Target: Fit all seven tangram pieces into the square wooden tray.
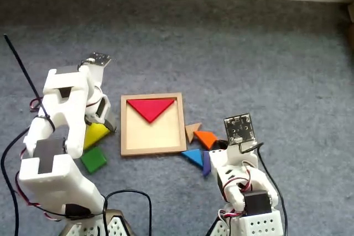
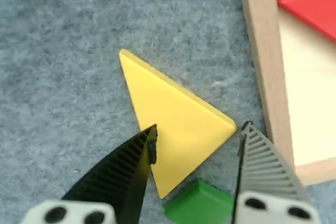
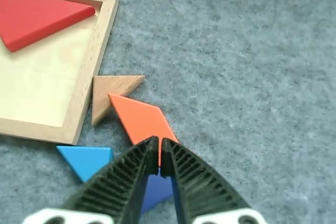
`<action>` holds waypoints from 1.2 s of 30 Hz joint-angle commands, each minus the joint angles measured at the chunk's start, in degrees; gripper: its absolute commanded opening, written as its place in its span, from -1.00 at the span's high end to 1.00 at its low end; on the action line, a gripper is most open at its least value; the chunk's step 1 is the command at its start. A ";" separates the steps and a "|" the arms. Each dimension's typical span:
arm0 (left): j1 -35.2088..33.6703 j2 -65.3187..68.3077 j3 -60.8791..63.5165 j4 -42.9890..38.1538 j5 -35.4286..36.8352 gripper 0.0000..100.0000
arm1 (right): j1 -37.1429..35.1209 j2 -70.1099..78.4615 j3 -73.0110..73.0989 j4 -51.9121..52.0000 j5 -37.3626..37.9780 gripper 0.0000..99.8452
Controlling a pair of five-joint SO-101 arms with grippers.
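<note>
The square wooden tray [image 1: 125, 126] lies mid-table with a red triangle [image 1: 150, 108] in its far part. Left of it lie a yellow triangle [image 1: 95, 134] and a green square [image 1: 93, 159]. My left gripper [image 2: 197, 140] is open, its fingers straddling the yellow triangle [image 2: 176, 119], with the green square [image 2: 198, 203] just in front and the tray's edge [image 2: 262, 51] beside. Right of the tray lie a tan triangle [image 1: 192, 131], an orange piece [image 1: 206, 138], a light blue triangle [image 1: 193, 156] and a dark blue piece [image 1: 206, 163]. My right gripper [image 3: 159, 153] is shut, empty, over the orange piece [image 3: 139, 119].
Grey carpet covers the table. Cables run around the left arm's base [image 1: 16, 153]. Open carpet stretches beyond the tray's far side and to the right of the right arm.
</note>
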 commanded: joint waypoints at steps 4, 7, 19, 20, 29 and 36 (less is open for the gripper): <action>-4.44 0.66 -0.57 -0.09 -1.05 0.48 | 0.66 -0.57 7.87 0.04 -0.26 0.96; -4.18 0.75 -0.57 -0.18 -1.05 0.48 | 0.66 -0.57 7.87 0.04 -0.26 0.96; -4.09 0.92 -1.98 0.18 -0.97 0.46 | 0.66 -0.57 7.87 0.04 -0.26 0.96; -4.18 0.92 -1.98 0.26 -0.97 0.45 | 0.66 -0.57 7.87 0.04 -0.26 0.96; -4.26 0.92 -2.07 0.26 -0.97 0.44 | 0.66 -0.57 7.87 0.04 -0.26 0.96; -4.09 1.01 -3.21 0.18 -0.97 0.44 | 0.66 -0.57 7.87 0.04 -0.26 0.96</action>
